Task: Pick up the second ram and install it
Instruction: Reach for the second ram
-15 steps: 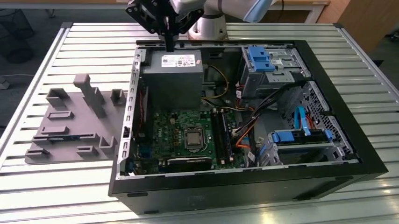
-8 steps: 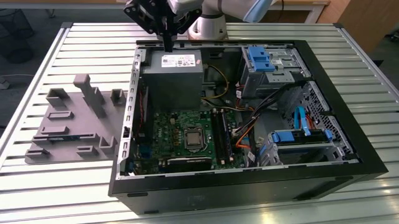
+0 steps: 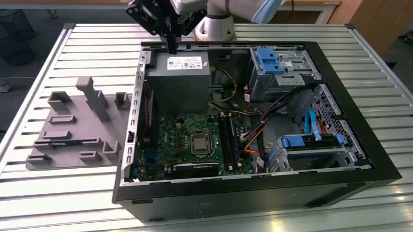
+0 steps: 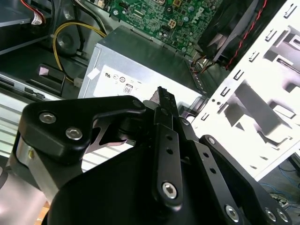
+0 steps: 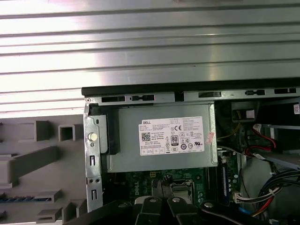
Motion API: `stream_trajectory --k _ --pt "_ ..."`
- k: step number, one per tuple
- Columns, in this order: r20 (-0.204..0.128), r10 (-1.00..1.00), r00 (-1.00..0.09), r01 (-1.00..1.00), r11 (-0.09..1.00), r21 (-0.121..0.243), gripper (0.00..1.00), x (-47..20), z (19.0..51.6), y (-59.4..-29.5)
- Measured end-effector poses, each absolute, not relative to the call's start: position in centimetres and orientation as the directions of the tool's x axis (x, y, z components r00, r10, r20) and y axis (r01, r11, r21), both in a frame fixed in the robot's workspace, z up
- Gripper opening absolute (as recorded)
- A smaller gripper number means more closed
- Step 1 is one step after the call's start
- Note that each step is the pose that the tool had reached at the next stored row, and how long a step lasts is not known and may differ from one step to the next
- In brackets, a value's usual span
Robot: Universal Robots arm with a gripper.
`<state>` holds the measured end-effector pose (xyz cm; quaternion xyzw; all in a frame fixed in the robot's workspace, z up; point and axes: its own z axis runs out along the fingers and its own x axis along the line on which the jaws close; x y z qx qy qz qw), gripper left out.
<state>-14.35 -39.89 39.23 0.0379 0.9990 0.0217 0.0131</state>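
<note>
The second ram [image 3: 62, 143] is a thin blue-green strip lying in a slot of the grey holder tray [image 3: 77, 125], to the exterior view's left of the open computer case. In the first wrist view the second ram [image 5: 18, 198] appears as a bluish edge in the tray. My gripper [image 3: 172, 48] hangs over the back edge of the case, above the grey power supply [image 3: 177, 77], with its black fingers shut together and nothing between them. My gripper's tips [image 5: 161, 180] point at the power supply [image 5: 164, 140]. The black memory slots [image 3: 229, 142] lie on the green motherboard [image 3: 187, 135].
The case [image 3: 258, 193] lies open on a slatted metal table [image 3: 65, 193]. Inside are blue drive brackets [image 3: 268, 60], a bundle of cables [image 3: 258, 130] and a fan with red wires [image 4: 229, 33]. The holder tray has raised grey blocks [image 3: 90, 96].
</note>
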Motion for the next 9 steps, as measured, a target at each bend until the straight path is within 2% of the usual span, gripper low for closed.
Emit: stream_trajectory --k 9 --pt "-0.024 0.076 -0.997 0.075 0.996 0.044 0.11 -14.79 39.19 -39.89"
